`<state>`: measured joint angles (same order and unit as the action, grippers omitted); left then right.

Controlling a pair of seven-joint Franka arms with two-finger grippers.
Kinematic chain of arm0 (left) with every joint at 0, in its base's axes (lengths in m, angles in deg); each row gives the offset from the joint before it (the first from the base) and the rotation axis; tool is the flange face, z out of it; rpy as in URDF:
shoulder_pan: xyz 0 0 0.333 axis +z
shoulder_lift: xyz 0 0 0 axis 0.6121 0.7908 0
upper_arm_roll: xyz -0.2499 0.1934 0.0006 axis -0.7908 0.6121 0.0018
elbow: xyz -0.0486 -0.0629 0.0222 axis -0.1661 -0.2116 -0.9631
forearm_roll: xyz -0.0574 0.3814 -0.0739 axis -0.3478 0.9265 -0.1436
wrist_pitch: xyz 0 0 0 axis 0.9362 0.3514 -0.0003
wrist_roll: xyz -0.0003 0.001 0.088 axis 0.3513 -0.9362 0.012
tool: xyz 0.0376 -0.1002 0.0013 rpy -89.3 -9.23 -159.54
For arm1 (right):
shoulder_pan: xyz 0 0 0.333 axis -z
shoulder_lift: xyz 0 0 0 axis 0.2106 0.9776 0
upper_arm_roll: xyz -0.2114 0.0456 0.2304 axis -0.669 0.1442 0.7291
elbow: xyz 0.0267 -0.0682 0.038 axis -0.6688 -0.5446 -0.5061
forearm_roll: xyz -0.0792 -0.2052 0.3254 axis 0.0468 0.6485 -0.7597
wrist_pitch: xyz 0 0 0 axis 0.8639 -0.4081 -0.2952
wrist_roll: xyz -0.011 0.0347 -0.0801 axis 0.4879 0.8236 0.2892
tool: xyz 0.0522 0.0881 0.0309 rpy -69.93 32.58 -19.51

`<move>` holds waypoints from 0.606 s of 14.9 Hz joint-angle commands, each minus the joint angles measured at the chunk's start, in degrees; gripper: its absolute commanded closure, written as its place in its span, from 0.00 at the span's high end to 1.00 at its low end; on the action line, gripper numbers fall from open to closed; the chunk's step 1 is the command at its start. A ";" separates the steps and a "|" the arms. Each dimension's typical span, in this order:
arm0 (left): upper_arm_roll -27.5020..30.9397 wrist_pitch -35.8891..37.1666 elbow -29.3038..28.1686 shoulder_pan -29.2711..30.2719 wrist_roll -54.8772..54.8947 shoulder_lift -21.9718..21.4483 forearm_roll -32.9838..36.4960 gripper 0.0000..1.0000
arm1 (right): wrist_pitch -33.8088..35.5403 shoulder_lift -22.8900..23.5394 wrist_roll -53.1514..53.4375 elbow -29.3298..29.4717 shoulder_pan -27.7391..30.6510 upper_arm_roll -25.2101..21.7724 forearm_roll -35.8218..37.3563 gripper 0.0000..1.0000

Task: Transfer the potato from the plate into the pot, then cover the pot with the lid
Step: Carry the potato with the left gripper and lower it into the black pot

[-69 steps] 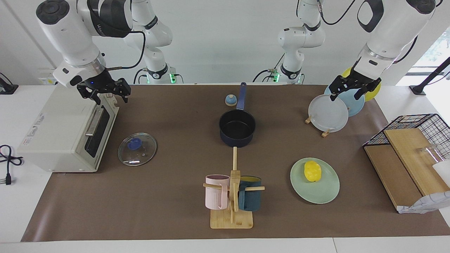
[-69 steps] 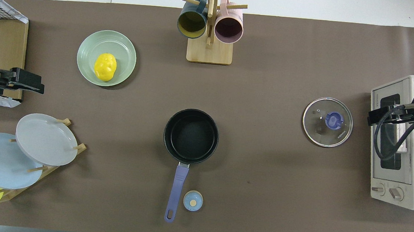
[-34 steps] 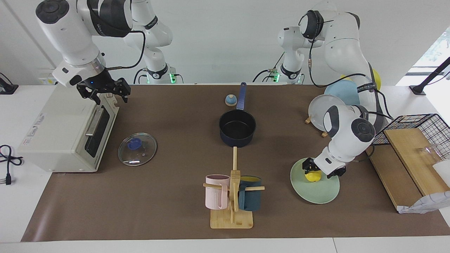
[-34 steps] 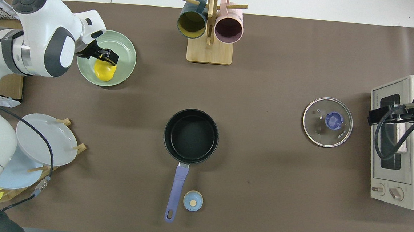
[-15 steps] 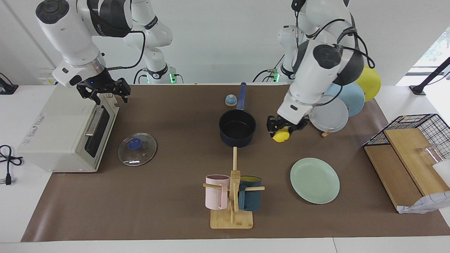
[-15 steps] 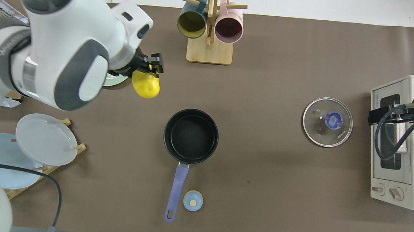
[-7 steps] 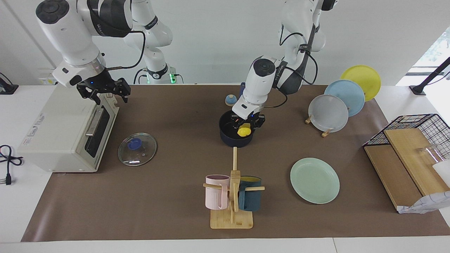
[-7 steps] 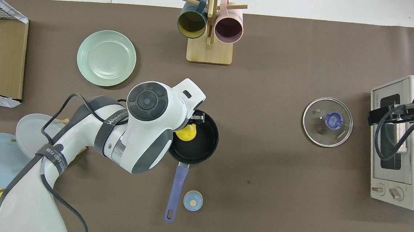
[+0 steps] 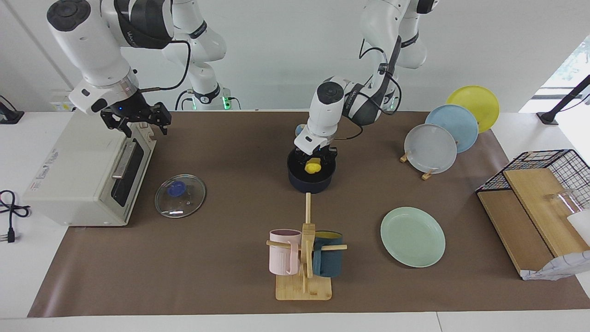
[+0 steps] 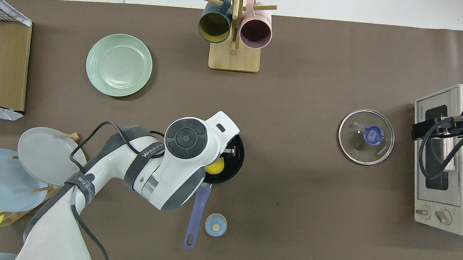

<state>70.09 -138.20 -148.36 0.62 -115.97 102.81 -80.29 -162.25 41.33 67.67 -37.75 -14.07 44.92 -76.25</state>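
**Potato held over pot, lid on mat**

Facing view. Left gripper (image 9: 315,162), black two-fingered, hangs over the small dark navy saucepan with a black interior (the pot) (image 9: 310,182), its fingers clamped on the small bright yellow lumpy potato (image 9: 312,167), which sits at rim level inside the pot's mouth. Round pale mint-green plate (image 9: 413,236), bare, lies on the brown table mat (image 9: 221,258), farther from the robots than the pot and toward the left arm's end. Round clear glass lid with a blue knob (image 9: 179,196) lies flat on the mat beside the white toaster oven (image 9: 87,173). Right gripper (image 9: 137,118) waits over the oven's top edge, fingers apart, holding nothing.

Overhead view. Left arm's white wrist covers most of the pot (image 10: 235,163); the potato (image 10: 215,167) shows beside it within the pot's rim. Plate (image 10: 119,65) and lid (image 10: 366,136) are well apart from the pot, at opposite ends.
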 commanded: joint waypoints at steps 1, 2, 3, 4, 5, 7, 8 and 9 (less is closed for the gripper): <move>1.05 -3.22 -1.72 -1.72 -2.16 0.44 1.46 0.00 | 0.38 -0.34 0.96 0.12 -0.20 -0.23 -0.01 1.00; 1.14 -3.31 -1.72 -1.81 -2.17 0.79 1.46 0.00 | 0.38 -0.34 1.05 0.12 -0.20 -0.14 -0.01 1.00; 1.14 -3.32 -1.72 -2.16 -2.25 0.88 1.63 0.00 | 0.38 -0.34 1.05 0.12 -0.20 -0.14 -0.01 1.00; 1.14 -3.32 -1.81 -2.43 -2.60 0.97 1.89 0.00 | 0.38 -0.34 1.05 0.12 -0.20 -0.23 -0.01 1.00; 1.14 -3.40 -2.59 -2.43 -3.30 1.05 2.68 0.00 | 0.38 -0.34 1.05 0.12 -0.20 -0.23 -0.01 1.00; 1.05 -4.71 -3.74 -2.52 -3.83 1.06 3.39 0.00 | 0.38 -0.34 1.05 0.12 -0.20 -0.23 -0.01 1.00; 1.14 -5.94 -4.27 -3.39 -4.36 1.14 3.48 0.00 | 0.38 -0.34 1.05 0.21 -0.20 -0.23 -0.01 1.00; 1.14 -6.91 -4.88 -3.74 -4.45 1.14 3.48 0.00 | 0.38 -0.34 1.05 0.21 -0.20 -0.23 -0.01 1.00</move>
<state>70.12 -141.80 -150.87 -1.08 -118.48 104.41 -78.23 -162.25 41.33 67.67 -37.75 -14.07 44.92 -76.25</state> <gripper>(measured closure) 0.361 0.000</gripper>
